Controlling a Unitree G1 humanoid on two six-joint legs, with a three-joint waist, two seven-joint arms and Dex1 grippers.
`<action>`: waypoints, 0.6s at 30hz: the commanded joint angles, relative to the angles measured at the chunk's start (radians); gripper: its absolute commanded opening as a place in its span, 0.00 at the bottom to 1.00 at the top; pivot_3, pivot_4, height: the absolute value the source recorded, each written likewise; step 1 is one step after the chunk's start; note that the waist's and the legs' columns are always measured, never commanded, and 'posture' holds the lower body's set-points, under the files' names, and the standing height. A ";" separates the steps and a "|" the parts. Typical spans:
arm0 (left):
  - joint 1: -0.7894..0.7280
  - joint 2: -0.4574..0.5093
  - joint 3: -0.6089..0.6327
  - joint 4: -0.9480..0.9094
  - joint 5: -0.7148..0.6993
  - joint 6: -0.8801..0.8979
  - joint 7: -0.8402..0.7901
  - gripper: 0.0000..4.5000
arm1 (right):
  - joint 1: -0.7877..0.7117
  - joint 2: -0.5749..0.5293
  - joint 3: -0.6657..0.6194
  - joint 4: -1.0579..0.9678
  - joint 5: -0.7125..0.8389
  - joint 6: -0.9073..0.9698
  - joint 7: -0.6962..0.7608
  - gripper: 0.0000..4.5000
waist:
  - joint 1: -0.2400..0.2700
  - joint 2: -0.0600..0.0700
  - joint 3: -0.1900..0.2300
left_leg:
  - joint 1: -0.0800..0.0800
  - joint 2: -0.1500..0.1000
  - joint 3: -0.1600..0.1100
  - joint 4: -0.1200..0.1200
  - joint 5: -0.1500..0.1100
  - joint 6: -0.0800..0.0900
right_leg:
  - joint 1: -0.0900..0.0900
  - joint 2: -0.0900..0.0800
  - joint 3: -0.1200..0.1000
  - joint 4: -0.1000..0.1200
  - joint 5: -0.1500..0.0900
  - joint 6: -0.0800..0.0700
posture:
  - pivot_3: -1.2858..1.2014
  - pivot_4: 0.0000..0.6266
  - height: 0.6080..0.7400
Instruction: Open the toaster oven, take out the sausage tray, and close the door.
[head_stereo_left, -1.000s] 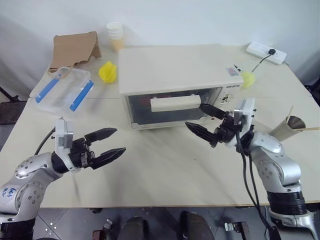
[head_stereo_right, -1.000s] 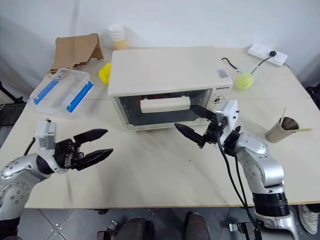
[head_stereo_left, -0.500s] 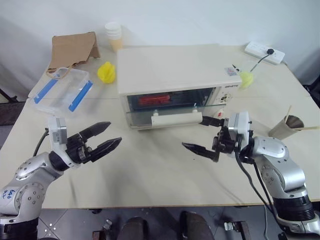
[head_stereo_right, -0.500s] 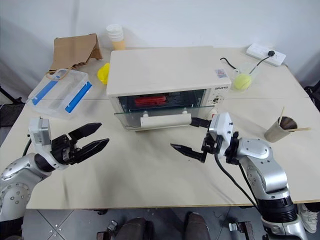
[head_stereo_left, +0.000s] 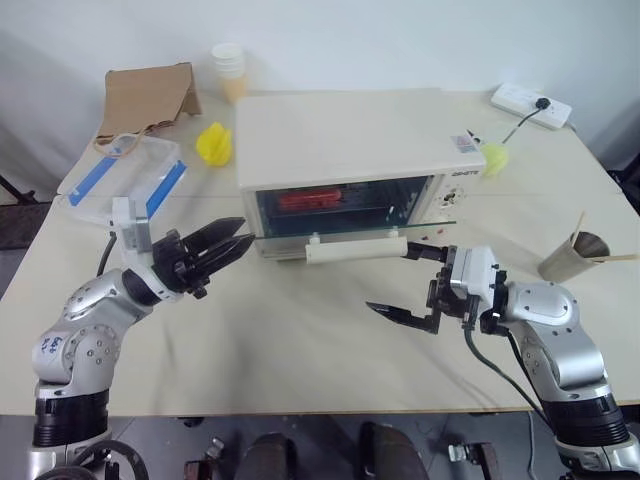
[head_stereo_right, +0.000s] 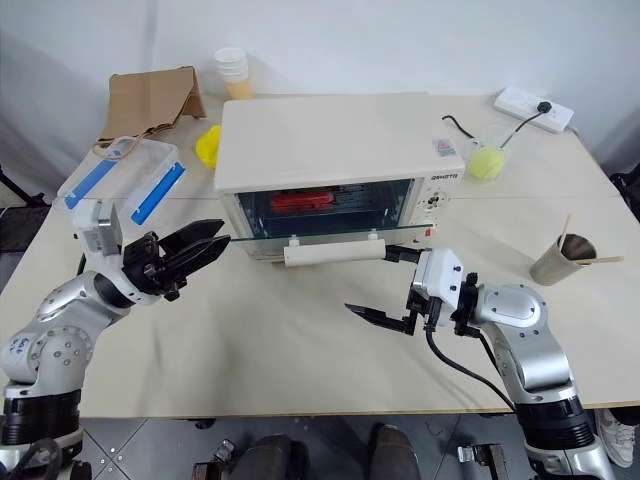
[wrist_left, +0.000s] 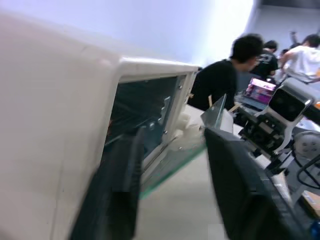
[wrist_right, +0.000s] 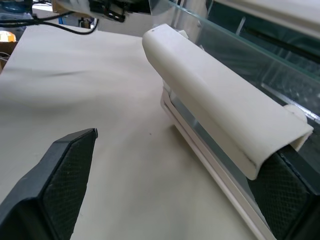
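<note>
The toaster oven (head_stereo_left: 345, 160) sits toward the back middle of the tabletop (head_stereo_left: 300, 350), and its door (head_stereo_left: 350, 236) is swung only partway down, the glass panel sticking out toward the robot with the long cream handle (head_stereo_left: 355, 250) along its front edge. Through the opening, a red sausage (head_stereo_left: 305, 200) shows on the left half of the oven's inside — the sausage tray (head_stereo_right: 300, 203) under it is too dim to make out clearly, but it sits inside the oven.

The right end effector (head_stereo_left: 408, 283) is spread wide and grasps nothing: one black finger lies at the right end of the handle, just beside or touching it, the other hangs lower over the bare tabletop. In the right wrist view the handle runs right up to that upper finger (wrist_right: 285, 182).

The left end effector (head_stereo_left: 232, 243) points at the left front corner of the oven, beside the left edge of the lowered door. Its fingers stand a little apart with nothing between them.

Off to the left lie a clear plastic box with blue clips (head_stereo_left: 125, 180), a brown paper bag (head_stereo_left: 148, 98), a yellow object (head_stereo_left: 215, 143) and stacked cups (head_stereo_left: 230, 70); a power strip (head_stereo_left: 530, 103) and a metal cup (head_stereo_left: 568, 255) sit to the right.
</note>
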 joint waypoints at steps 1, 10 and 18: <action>-0.044 -0.017 -0.024 0.026 0.029 -0.030 -0.013 0.14 | 0.000 -0.001 -0.006 -0.028 0.008 -0.031 0.004 1.00 | 0.000 0.000 0.000 | 0.000 0.000 0.000 0.000 0.000 0.000 | 0.000 0.000 0.000 0.000 0.000 0.000 | 0.52 0.24 1.00; -0.072 -0.032 -0.095 0.068 0.098 -0.045 -0.056 0.01 | 0.020 -0.005 -0.017 -0.039 -0.004 -0.040 -0.015 1.00 | 0.000 0.000 0.000 | 0.000 0.000 0.000 0.001 0.000 0.000 | 0.000 0.000 0.000 0.000 0.000 0.000 | 0.52 0.24 1.00; -0.057 -0.025 -0.151 0.082 0.165 -0.086 -0.141 0.01 | 0.176 -0.083 -0.134 -0.074 0.007 -0.021 -0.041 1.00 | 0.018 0.000 0.000 | -0.001 0.000 0.002 0.003 0.000 0.000 | 0.001 0.000 0.000 -0.001 0.000 0.000 | 0.52 0.24 1.00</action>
